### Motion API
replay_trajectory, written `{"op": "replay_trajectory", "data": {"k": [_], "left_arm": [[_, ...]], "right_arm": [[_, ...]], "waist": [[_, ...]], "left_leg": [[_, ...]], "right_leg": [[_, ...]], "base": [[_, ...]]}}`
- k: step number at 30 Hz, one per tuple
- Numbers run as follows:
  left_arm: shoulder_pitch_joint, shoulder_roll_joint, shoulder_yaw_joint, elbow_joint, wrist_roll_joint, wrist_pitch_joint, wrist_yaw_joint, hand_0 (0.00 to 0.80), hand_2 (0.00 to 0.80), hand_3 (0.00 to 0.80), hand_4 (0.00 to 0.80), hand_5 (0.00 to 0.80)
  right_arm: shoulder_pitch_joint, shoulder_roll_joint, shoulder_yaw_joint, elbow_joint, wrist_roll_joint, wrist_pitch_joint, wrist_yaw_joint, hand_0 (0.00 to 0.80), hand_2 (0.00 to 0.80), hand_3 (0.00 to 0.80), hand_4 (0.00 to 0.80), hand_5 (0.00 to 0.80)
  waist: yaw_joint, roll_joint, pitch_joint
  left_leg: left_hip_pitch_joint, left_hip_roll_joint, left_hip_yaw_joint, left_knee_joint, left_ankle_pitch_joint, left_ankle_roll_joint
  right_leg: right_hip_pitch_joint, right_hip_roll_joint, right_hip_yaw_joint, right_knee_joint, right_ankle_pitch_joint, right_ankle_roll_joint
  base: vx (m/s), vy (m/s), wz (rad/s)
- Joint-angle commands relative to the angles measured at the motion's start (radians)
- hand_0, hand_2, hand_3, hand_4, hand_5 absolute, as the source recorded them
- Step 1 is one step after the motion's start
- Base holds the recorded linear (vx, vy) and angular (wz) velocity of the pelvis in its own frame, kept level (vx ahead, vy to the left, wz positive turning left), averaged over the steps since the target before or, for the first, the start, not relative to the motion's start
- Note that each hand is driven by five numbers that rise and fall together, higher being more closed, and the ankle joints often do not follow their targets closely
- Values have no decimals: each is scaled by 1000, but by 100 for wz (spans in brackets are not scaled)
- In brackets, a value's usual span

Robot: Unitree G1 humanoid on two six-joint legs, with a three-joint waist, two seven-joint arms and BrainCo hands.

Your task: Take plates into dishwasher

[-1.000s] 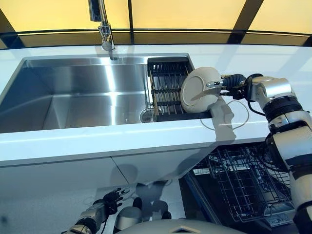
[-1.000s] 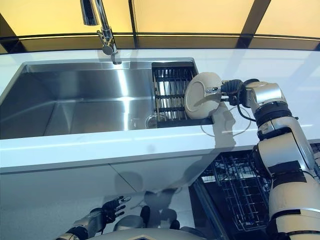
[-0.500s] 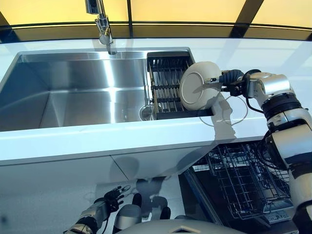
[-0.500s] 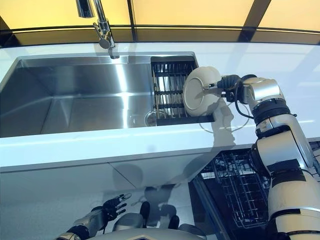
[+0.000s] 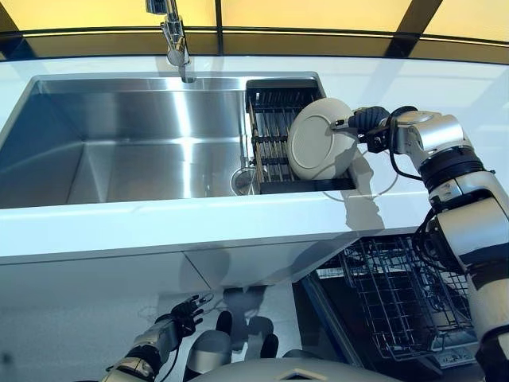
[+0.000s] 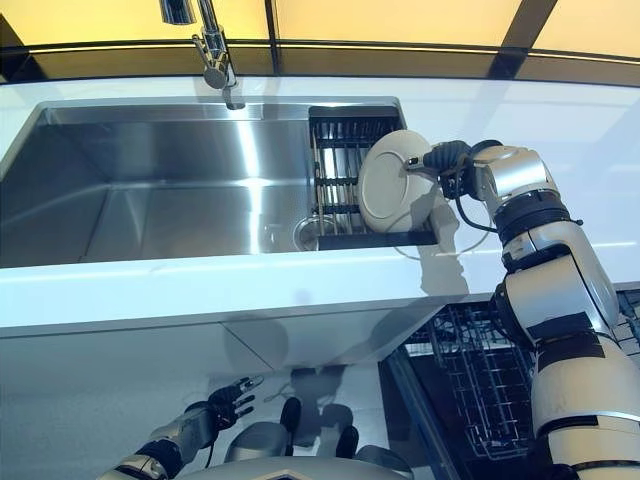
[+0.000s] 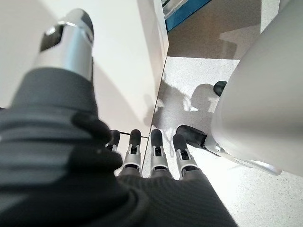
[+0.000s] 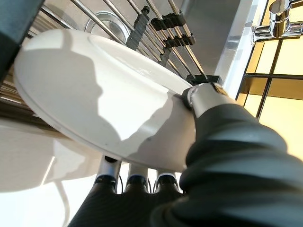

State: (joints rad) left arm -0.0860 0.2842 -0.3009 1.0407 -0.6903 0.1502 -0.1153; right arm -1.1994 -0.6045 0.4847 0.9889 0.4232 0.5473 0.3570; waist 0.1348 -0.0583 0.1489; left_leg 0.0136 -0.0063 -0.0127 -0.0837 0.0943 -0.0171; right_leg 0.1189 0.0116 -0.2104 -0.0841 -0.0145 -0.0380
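A cream plate stands on edge, held up over the right end of the black drying rack in the sink. My right hand is shut on its rim, thumb on the face and fingers behind. The right wrist view shows the plate pinched between my thumb and fingers. The open dishwasher's wire rack is below the counter at the lower right. My left hand hangs low by the cabinet front, fingers relaxed and empty.
A steel sink with a tap fills the left of the white counter. White cabinet fronts stand below it. Windows run along the back.
My right hand has closed on the plate and carried it a little to the left over the rack. The camera has shifted slightly. The left hand stays low.
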Motion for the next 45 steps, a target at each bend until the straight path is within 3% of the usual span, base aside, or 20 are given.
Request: {"op": "replay_trajectory", "data": {"k": [1, 16, 26, 33, 37, 42, 44, 45], "left_arm": [[-60, -5, -69, 14, -20, -7, 4, 0, 0, 0, 0, 0], [-33, 24, -69, 68, -11, -40, -52, 0, 0, 0, 0, 0], [17, 40, -30, 101, -7, -74, -87, 0, 0, 0, 0, 0], [62, 46, 4, 102, -6, -95, -84, 0, 0, 0, 0, 0], [81, 47, 29, 77, 7, -96, -74, 0, 0, 0, 0, 0], [106, 38, 56, 45, 17, -105, -72, 0, 0, 0, 0, 0], [117, 30, 70, 26, 18, -106, -70, 0, 0, 0, 0, 0], [122, 28, 77, 14, 17, -103, -64, 0, 0, 0, 0, 0]], "right_arm": [[-149, -72, 98, 24, -5, -79, -34, 800, 800, 800, 800, 800], [-250, -181, 121, -32, 101, -220, -188, 800, 800, 800, 800, 800], [-319, -391, 197, -113, 50, -285, -259, 800, 800, 800, 800, 800], [-341, -603, 286, -165, -179, -358, -269, 800, 800, 800, 800, 800], [-266, -719, 293, -225, -387, -424, -335, 800, 800, 800, 800, 800], [3, -807, 145, -362, -648, -437, -446, 800, 800, 800, 800, 800], [249, -836, -14, -424, -851, -411, -536, 800, 800, 800, 800, 800], [425, -825, -144, -449, -958, -408, -584, 800, 800, 800, 800, 800]], "waist": [[23, -21, -34], [-21, -24, -78], [-74, -36, -113], [-112, -49, -130], [-135, -51, -132], [-163, -39, -127], [-184, -29, -124], [-193, -26, -122]], "left_leg": [[38, -1, -5, -4, -47, -15], [74, 1, 44, -4, -75, -11], [92, 6, 87, -4, -96, -6], [92, 9, 115, -4, -106, -2], [88, 12, 132, -4, -109, 3], [86, 14, 147, -4, -110, 11], [88, 13, 157, -4, -114, 17], [87, 14, 161, -4, -116, 20]], "right_leg": [[-10, -71, -3, 22, 53, 81], [5, -70, 31, 16, 52, 89], [-4, -65, 82, 23, 51, 96], [-23, -59, 118, 28, 54, 103], [-38, -54, 138, 32, 56, 108], [-50, -49, 160, 36, 59, 113], [-55, -47, 172, 41, 57, 116], [-58, -47, 177, 43, 56, 118]], "base": [[0, 0, 0], [0, 12, -2], [12, 29, -17], [0, 6, -21], [-18, -11, -17], [-21, -2, -17], [-12, 12, -9], [-16, 7, -8]]}}
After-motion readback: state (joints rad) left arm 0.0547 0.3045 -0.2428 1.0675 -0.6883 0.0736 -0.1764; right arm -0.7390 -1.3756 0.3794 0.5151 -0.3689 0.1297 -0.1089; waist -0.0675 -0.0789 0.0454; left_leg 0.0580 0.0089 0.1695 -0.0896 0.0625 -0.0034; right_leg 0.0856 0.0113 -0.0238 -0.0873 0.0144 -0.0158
